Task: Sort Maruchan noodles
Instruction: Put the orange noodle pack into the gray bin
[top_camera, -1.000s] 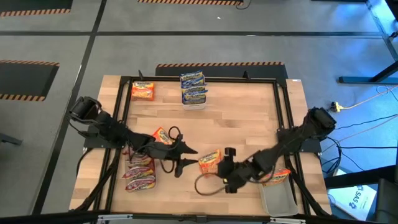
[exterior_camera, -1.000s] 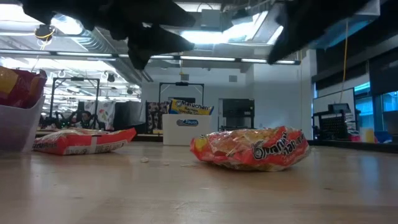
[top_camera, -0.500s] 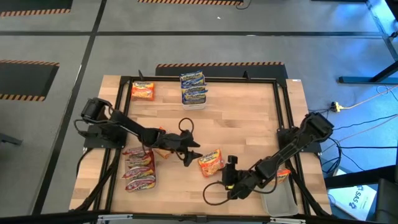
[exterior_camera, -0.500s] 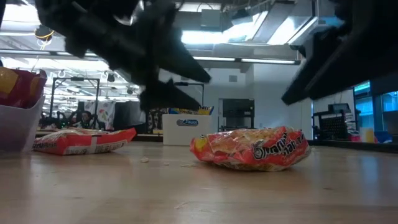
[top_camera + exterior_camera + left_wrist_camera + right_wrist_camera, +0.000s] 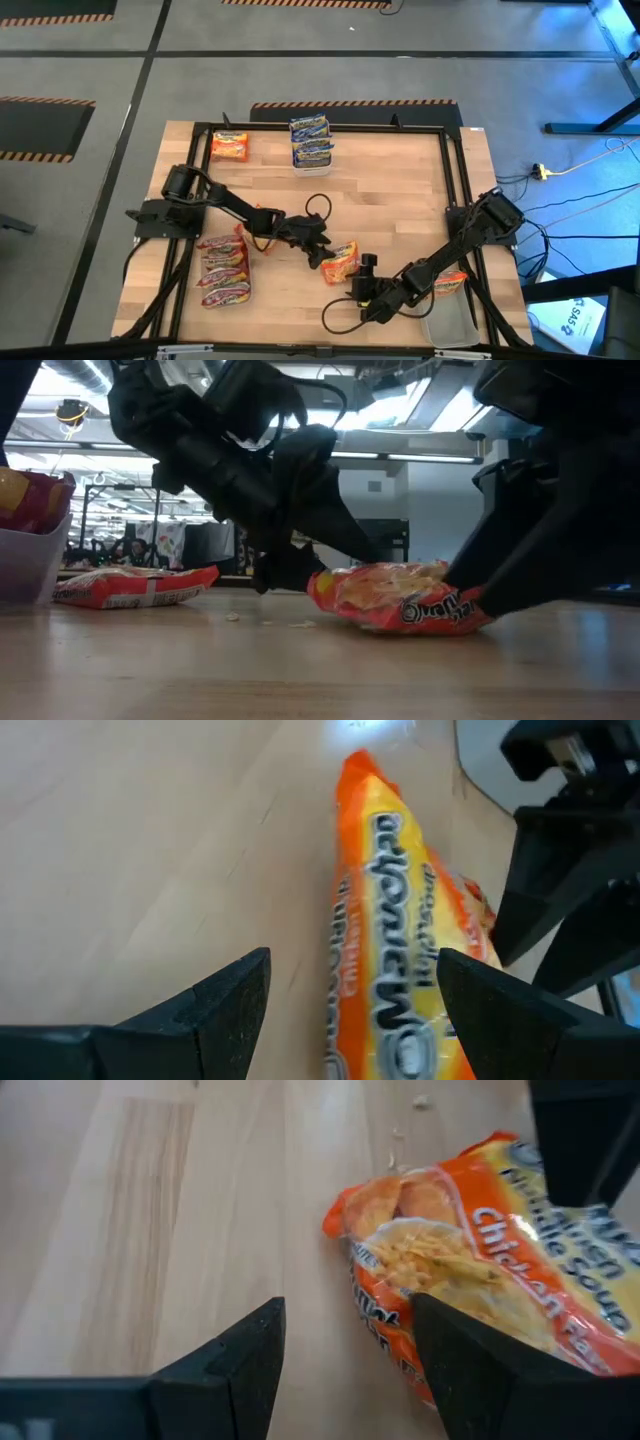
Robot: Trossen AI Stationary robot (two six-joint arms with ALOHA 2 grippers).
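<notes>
An orange Maruchan noodles packet [image 5: 341, 263] lies flat on the wooden table [image 5: 400, 190], near its middle. My left gripper [image 5: 322, 252] comes at it from the left. It is open, with the packet [image 5: 395, 970] running lengthwise between its two fingers. My right gripper [image 5: 362, 285] comes from the near right, also open, with the packet's end [image 5: 400, 1270] in front of its fingers. In the low view both grippers close in on the packet [image 5: 400, 598]. My left gripper's fingers straddle the packet's long sides, slanting down from the table's left. One finger [image 5: 490, 1010] stands right beside the packet's edge, and I cannot tell whether it touches. My right gripper slants down from the near right. One finger [image 5: 480, 1370] overlaps the packet's end [image 5: 440, 1315], and the other stands over bare wood. The packet lies on the table.
Red packets [image 5: 222, 272] are stacked at the near left, and another orange packet [image 5: 258, 218] lies under my left arm. One orange packet [image 5: 230, 147] lies at the far left. Blue packets fill a white tub [image 5: 311, 140] at the far edge. A clear tub [image 5: 447, 322] with an orange packet [image 5: 452, 282] stands near right.
My left gripper has gone down and toward the table's right, rolling as it went, until it reached the orange packet. My right gripper has sunk to the table by the packet's near end. The packet's right end now sits lower, with its print tilted.
</notes>
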